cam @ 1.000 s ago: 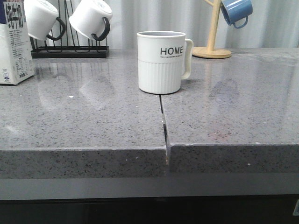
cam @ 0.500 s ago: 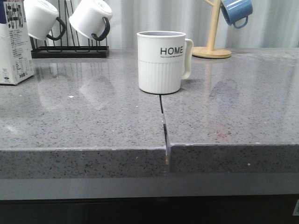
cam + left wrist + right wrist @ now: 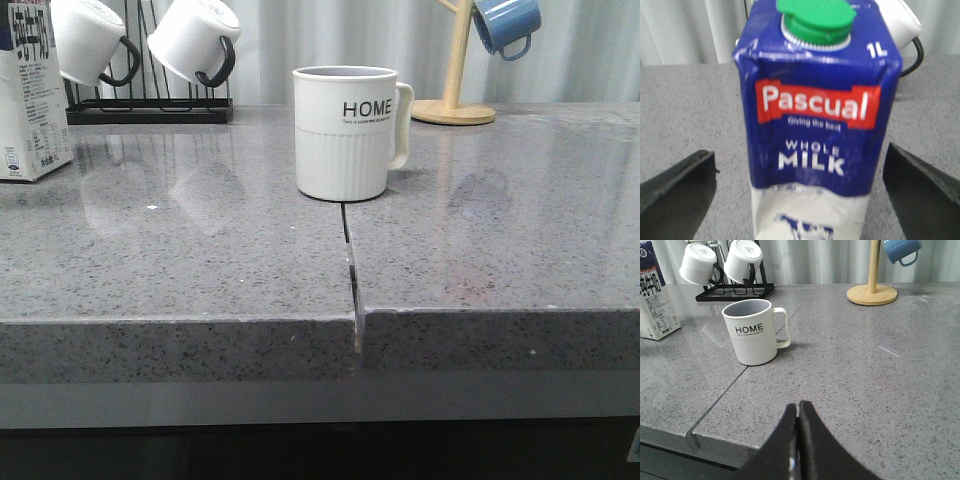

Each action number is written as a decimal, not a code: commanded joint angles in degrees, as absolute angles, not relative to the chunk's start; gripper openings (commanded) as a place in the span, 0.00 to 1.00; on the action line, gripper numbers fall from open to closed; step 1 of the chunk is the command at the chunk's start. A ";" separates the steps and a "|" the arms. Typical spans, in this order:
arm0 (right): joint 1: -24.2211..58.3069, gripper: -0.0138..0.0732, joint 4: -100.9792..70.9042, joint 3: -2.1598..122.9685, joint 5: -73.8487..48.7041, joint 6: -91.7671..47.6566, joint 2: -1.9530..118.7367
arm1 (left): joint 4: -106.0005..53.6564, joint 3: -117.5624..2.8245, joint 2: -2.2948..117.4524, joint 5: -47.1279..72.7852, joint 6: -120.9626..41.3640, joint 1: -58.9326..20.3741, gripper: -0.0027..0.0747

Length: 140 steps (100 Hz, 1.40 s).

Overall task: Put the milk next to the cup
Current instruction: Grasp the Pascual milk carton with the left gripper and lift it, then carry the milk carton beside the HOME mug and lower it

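Note:
The milk, a tall white carton with small print, stands at the far left of the grey counter, cut off by the frame edge. In the left wrist view the milk shows its dark blue top, green cap and "WHOLE MILK". It stands between the wide-open fingers of my left gripper, which do not touch it. The cup, cream-white with "HOME", stands mid-counter with its handle to the right. It also shows in the right wrist view. My right gripper is shut and empty near the counter's front edge.
A black rack with two white black-handled mugs stands at the back left. A wooden mug tree with a blue mug stands at the back right. A seam runs from the cup to the front edge.
The milk carton has not moved in the front view. The cup has not moved.

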State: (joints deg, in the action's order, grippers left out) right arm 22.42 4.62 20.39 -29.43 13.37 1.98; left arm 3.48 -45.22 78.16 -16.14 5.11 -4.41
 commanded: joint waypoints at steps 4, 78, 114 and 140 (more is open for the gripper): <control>22.37 0.08 5.00 21.77 -25.06 12.73 2.69 | 3.45 -49.34 78.79 -21.78 5.67 -4.49 0.86; 22.37 0.08 5.00 21.77 -25.06 12.73 2.69 | 3.11 -51.96 85.01 -29.98 6.45 -5.19 0.13; 22.37 0.08 5.00 21.77 -25.06 12.73 2.69 | -1.84 -51.96 78.54 -23.32 3.77 -12.27 0.11; 22.37 0.08 5.00 21.77 -25.06 12.73 2.69 | -6.79 -53.52 79.04 -23.29 0.00 -20.67 0.11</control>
